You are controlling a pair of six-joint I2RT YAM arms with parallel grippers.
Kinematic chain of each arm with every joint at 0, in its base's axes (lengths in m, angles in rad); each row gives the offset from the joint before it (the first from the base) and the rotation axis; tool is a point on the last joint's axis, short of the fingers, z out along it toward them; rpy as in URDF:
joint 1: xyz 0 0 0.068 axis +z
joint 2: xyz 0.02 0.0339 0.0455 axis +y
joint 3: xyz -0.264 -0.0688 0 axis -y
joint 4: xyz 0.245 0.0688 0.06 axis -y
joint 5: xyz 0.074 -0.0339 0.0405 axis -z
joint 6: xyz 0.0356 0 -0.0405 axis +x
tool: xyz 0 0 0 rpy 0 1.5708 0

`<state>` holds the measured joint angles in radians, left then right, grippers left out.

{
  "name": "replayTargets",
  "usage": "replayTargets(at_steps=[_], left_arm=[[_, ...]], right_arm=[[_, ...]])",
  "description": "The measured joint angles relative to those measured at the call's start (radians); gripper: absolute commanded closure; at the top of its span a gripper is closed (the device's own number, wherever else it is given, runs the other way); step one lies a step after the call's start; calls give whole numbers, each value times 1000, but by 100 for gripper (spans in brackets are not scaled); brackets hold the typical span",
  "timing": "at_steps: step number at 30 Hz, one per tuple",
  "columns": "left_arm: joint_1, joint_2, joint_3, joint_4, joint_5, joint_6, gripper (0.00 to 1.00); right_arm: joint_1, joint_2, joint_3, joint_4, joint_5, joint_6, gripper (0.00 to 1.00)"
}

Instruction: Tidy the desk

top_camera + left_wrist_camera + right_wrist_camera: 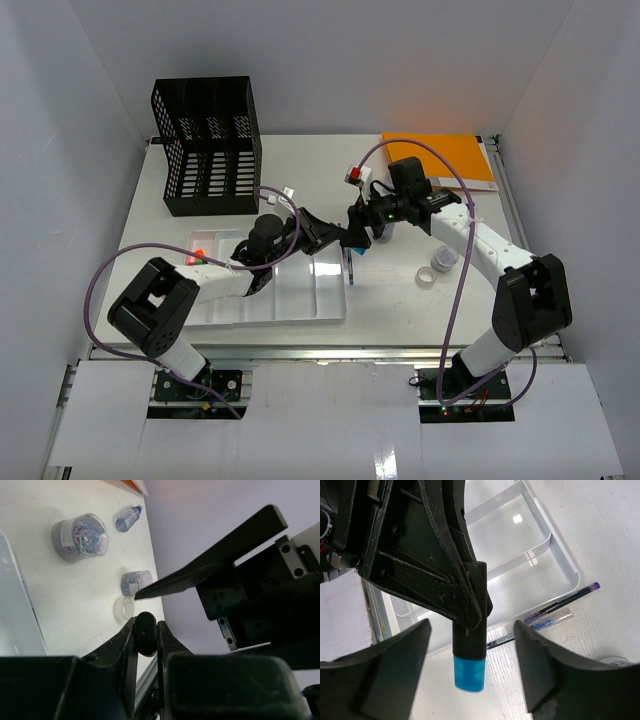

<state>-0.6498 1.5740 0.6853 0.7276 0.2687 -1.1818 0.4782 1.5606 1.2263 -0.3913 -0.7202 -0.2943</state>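
Config, L to R:

1. The tray [300, 305] lies front-L on the surface [400, 300]. The surface spans under both arms, w/ its rail at the near edge.
2. My left pincer [146, 631] is pressed together on the marker [470, 645]. It grips the black barrel only, blue cap pointing down, mid-air above the tray's R edge.
3. My right pincer [472, 630] is spread. One finger stands each side of the marker, neither touching.
4. Loose pens [560, 605] lie on the surface just beside the tray, below the cap.
5. A small clip jar [445, 259] stands near my R forearm.

Hazards:

- The grip sits high on the barrel, so the marker may pivot or slip out, then drop onto the pens or tray rim and roll.
- If the R pincer retracts sideways rather than straight back, a finger could clip the cap and knock the marker loose.
- A wide R elbow swing could tip the jar.
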Motion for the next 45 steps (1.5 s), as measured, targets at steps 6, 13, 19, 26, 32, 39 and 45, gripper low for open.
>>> replayTargets(at_steps=[6,13,19,26,32,39,45], left_arm=[[18,-85,-1,-150,-12,87,92],[229,-289,17,-601,-51,342,92],[365,-377,175,-1015,-274,641,92],[391,-348,246,-1306,-576,816,91],[438,-288,253,-1427,-699,872,90],[465,-239,274,-1459,-730,911,86],[470,-158,275,-1467,-708,921,58]], right_arm=[[0,-54,-47,5,16,-21,15],[-42,-183,-156,-7,-19,-125,14],[-188,-252,-242,-19,-100,-192,14],[-277,-277,-261,-25,-172,-212,14],[-298,-279,-268,-24,-202,-215,14],[-309,-279,-276,-25,-217,-215,14],[-320,-278,-276,-25,-222,-215,14]])
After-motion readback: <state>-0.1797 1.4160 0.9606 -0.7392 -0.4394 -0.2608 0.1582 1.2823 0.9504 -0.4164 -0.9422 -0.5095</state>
